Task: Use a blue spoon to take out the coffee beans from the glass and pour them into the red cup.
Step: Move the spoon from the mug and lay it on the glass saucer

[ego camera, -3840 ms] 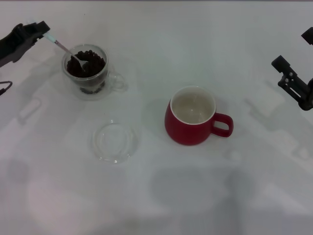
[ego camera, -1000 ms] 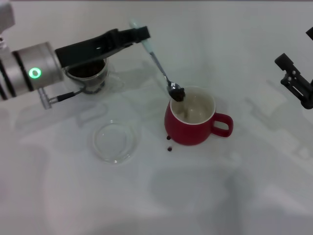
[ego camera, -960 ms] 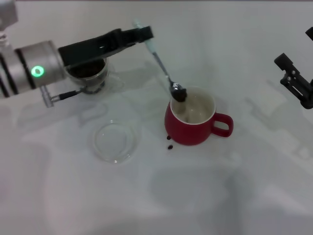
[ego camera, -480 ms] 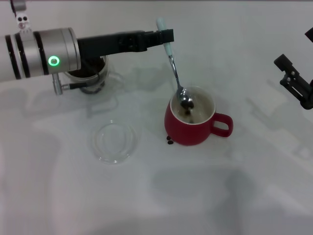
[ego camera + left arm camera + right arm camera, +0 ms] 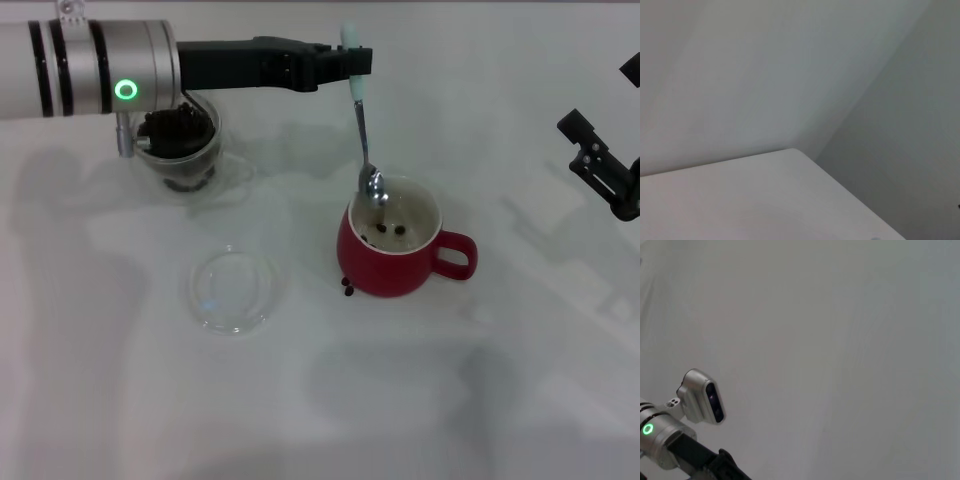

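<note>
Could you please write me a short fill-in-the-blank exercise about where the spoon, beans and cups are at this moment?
1. The left gripper holds the blue spoon by its ____.
2. The spoon's metal bowl hangs over the ____ cup.
3. Two stray coffee beans lie on the ____ beside that cup.
4. The glass sits under the ____ arm.

Missing words: handle; red; table; left

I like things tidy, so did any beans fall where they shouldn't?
Yes. Two stray coffee beans lie on the table at the foot of the red cup, outside it, on the side toward the glass dish.
</note>
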Available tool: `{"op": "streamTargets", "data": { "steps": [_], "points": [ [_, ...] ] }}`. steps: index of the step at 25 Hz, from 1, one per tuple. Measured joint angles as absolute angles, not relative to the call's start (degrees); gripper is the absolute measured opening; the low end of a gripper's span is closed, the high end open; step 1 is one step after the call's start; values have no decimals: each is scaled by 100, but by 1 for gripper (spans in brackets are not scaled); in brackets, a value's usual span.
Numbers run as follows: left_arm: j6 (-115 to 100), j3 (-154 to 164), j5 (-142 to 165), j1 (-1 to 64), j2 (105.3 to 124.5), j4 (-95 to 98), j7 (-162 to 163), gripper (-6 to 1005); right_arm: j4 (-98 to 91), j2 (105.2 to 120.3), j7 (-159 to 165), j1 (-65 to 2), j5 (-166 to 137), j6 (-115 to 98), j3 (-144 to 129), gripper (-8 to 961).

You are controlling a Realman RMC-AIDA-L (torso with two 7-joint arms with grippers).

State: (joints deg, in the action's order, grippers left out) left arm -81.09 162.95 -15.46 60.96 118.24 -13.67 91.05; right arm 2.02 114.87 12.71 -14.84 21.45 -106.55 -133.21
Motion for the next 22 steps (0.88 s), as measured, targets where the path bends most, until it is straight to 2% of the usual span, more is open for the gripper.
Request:
{"op": "streamTargets", "data": {
  "steps": [9,19,22],
  "points": [
    [-9073,16295,-2124,5842,11673,-1827,9417,124,194,11487,1274,-1498,2158,-10622,-13255,759],
    [-9455,16295,-2783,4270,11643,-2249,9294,125,-7,11496,1284,-1447,2973,-10517,-13253,760],
    [-9456,16296,-2803,4014,11657,-2250,9248,125,-65,11496,1294,-1420,3235,-10511,-13253,760]
  ]
}}
